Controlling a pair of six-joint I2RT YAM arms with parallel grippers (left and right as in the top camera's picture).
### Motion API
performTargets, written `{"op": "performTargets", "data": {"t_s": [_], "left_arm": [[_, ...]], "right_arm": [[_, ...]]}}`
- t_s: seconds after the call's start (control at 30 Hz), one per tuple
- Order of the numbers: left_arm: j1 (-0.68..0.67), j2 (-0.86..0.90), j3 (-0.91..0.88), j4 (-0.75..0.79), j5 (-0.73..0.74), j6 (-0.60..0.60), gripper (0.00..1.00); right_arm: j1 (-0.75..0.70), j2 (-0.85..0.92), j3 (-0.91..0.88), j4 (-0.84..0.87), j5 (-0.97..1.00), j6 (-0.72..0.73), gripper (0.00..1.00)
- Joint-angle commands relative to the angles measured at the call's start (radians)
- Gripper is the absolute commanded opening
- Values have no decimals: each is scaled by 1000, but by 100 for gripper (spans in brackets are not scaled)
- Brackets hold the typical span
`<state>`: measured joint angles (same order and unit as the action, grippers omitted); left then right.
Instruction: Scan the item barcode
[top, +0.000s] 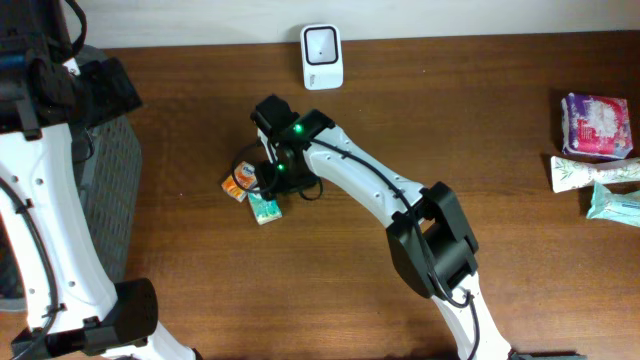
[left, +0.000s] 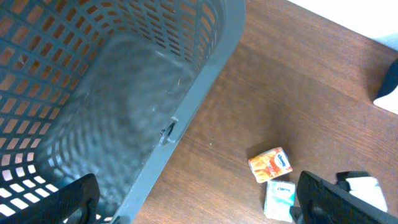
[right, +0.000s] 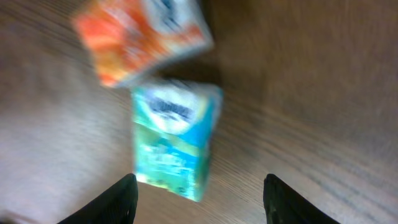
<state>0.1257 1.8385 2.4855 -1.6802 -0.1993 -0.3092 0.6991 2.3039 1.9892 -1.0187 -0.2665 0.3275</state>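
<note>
Hovering low over the teal packet (right: 176, 140), the right gripper (right: 199, 183) straddles it, one finger on each side. The fingers (right: 112, 202) stand partly open with table (top: 480, 120) showing between each and the packet, so we judge nothing is gripped yet. The wrist view is blurred, and we cannot rule out a light touch at the packet's lower left edge.

The teal packet lies flat on the table, left of centre, with the orange packet (right: 140, 40) just beside it, the two corners close or touching. The scanner (top: 322, 55) sits at the far edge, well apart from both.

The left gripper (left: 196, 186) is wide open and empty, held above the basket (left: 124, 62) rim with both packets in its view.

Progress, as we read it: early. The approach is made and the item appears chosen. The grasp is not yet made, and the lift, the carry to the scanner and presenting the code are all left. We see no barcode in any view, so the packet may need turning.
</note>
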Motion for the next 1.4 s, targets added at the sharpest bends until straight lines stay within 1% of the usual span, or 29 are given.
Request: {"op": "performTargets", "data": {"t_s": [0.0, 0.07, 0.2, 0.27, 0.3, 0.33, 0.37, 0.4, 0.47, 0.5, 0.53, 0.6, 0.67, 0.7, 0.77, 0.87, 0.93, 0.97, 1.07, 1.13, 1.17, 1.2, 1.23, 1.27, 1.3, 1.33, 1.37], "left_arm": [[3, -8, 13, -1, -7, 12, 99], [3, -8, 13, -1, -7, 12, 99], [3, -8, 13, -1, -7, 12, 99], [3, -8, 13, -2, -7, 12, 99], [3, -8, 13, -1, -7, 12, 99], [3, -8, 13, -1, -7, 12, 99], [3, -8, 13, -1, -7, 12, 99], [3, -8, 13, -1, -7, 12, 99], [3, -8, 13, -1, -7, 12, 99], [3, -8, 13, -1, -7, 12, 99], [3, -8, 13, -1, -7, 12, 99], [3, -8, 13, -1, -7, 12, 99], [3, -8, 13, -1, -7, 12, 99], [3, -8, 13, -1, -7, 12, 99], [3, -8, 13, -1, -7, 12, 99], [2, -8, 13, -1, -7, 12, 99], [2, -8, 13, -1, -7, 12, 99], [2, -8, 13, -1, -7, 12, 99], [2, -8, 13, -1, -7, 12, 99], [2, -8, 13, -1, -7, 12, 99], [2, -8, 13, -1, -7, 12, 99], [2, -8, 13, -1, -7, 12, 99], [2, -8, 13, -1, -7, 12, 99], [2, -8, 13, -1, -7, 12, 99], [2, -8, 13, -1, -7, 12, 99], [2, -8, 13, -1, -7, 12, 99], [2, -8, 13, -1, -7, 12, 99]], "right_arm": [[8, 11, -115, 92, 11, 25, 59], [8, 11, -156, 150, -47, 24, 50], [9, 11, -173, 198, -67, -3, 50], [8, 11, -227, 267, -105, -2, 50], [8, 11, -248, 297, -116, -2, 46], [8, 11, -263, 314, -115, -6, 27], [7, 11, -266, 307, -114, -6, 4], [6, 9, -264, 296, -115, -6, 4], [-6, -24, -238, 220, -84, -5, 4], [-21, -68, -190, 113, 42, -5, 4], [-25, -95, -156, 45, 148, -4, 4], [-26, -153, -76, -104, 444, 37, 4], [-26, -169, -60, -231, 683, 84, 4], [-27, -157, -100, -255, 792, 161, 4], [-28, -151, -187, -225, 896, 229, 4], [-27, -151, -335, -104, 907, 228, 4], [-25, -151, -355, -98, 889, 227, 17], [-24, -151, -354, -94, 827, 223, 24], [-23, -151, -354, -39, 568, 124, 29], [-24, -151, -336, -6, 446, 114, 29], [-24, -151, -313, -17, 445, 112, 33], [-27, -151, -291, -29, 453, 82, 43], [-35, -151, -260, -62, 504, 69, 53], [-44, -151, -239, -93, 575, 69, 57], [-61, -151, -231, -114, 643, 69, 70], [-79, -151, -231, -118, 649, 68, 72], [-100, -151, -235, -118, 649, 68, 70]]}}
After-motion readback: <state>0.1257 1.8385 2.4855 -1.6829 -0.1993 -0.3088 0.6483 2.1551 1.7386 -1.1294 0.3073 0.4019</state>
